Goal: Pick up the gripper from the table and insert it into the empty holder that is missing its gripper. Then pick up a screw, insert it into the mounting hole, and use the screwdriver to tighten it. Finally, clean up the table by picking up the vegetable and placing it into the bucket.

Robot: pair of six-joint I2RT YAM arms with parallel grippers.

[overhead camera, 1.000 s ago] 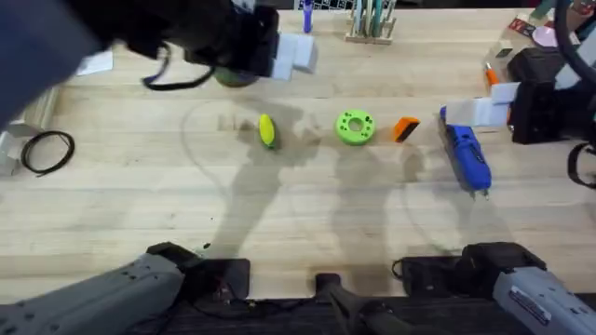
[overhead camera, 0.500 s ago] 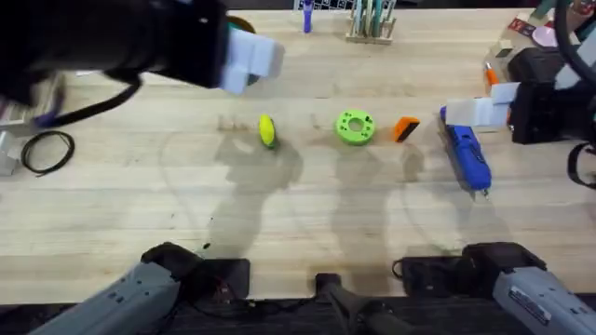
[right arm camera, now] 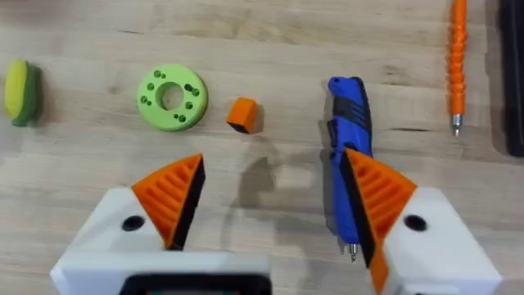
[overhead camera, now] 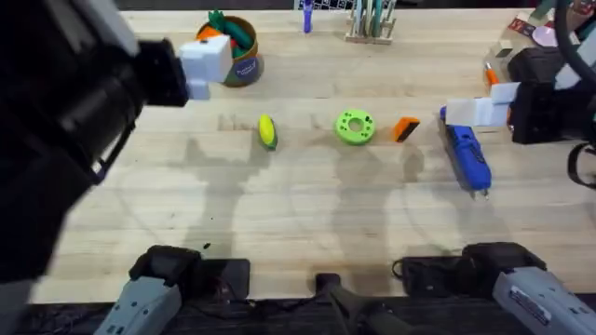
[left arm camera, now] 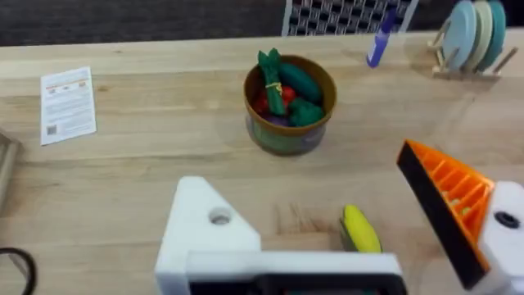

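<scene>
The loose orange piece (overhead camera: 406, 128) (right arm camera: 242, 115) lies between the green holed disc (overhead camera: 354, 127) and the blue screwdriver (overhead camera: 468, 158) (right arm camera: 350, 123). My left gripper (overhead camera: 205, 60) (left arm camera: 307, 192) hovers high near the bucket (overhead camera: 237, 56) (left arm camera: 288, 102). It is open: one side is the bare white holder (left arm camera: 201, 233), the other carries an orange finger (left arm camera: 446, 197). The yellow corn vegetable (overhead camera: 267, 130) (left arm camera: 360, 229) rests on the table below it. My right gripper (overhead camera: 477, 110) (right arm camera: 274, 176) is open over the screwdriver, with both orange fingers fitted.
The bucket holds green and red toy vegetables. A thin orange stick tool (right arm camera: 458, 57) lies beyond the screwdriver. A paper slip (left arm camera: 68, 102), a blue pen (left arm camera: 382, 37) and a dish rack (left arm camera: 471, 33) sit along the back. Dark equipment (overhead camera: 549, 84) stands at the right edge.
My left arm has swung left and risen toward the camera, uncovering the bucket. The right arm and the things on the table have stayed still.
</scene>
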